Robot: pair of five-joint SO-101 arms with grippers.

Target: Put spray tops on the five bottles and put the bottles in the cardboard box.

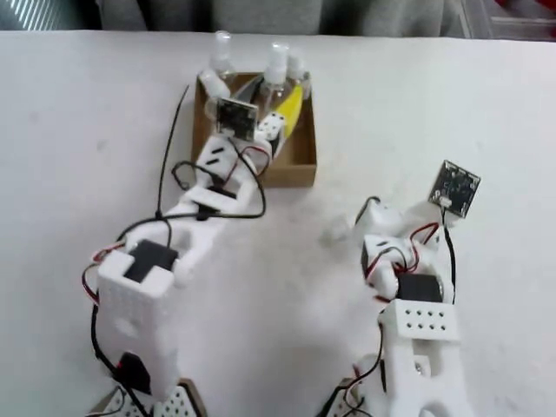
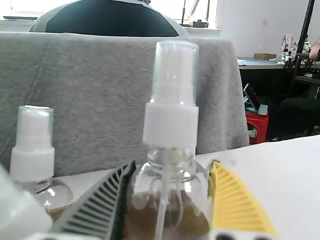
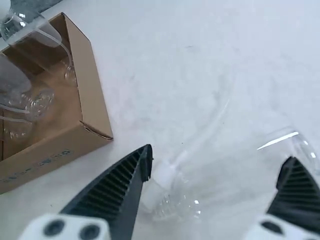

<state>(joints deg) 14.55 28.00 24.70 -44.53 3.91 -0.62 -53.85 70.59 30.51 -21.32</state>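
Note:
The cardboard box [image 1: 300, 163] stands at the table's far middle with several clear bottles upright in it, white spray tops on. My left gripper [image 1: 276, 111] reaches into the box. Its grey finger [image 2: 102, 202] and yellow finger [image 2: 235, 200] press the sides of a capped bottle [image 2: 170, 125]. Another capped bottle [image 2: 32, 145] stands beside it. My right gripper [image 3: 217, 156] hangs open, low over the table to the right of the box [image 3: 90, 100]. A clear spray top [image 3: 172, 192] with a thin dip tube lies between its fingers. A glassy glint [image 3: 277, 141] near one finger is too faint to identify.
White table [image 1: 452, 104] has free room on the right and left of the box. A black cable [image 1: 169, 148] runs from the left arm past the box's left side. A grey padded backing [image 2: 90, 90] stands beyond the table's far edge.

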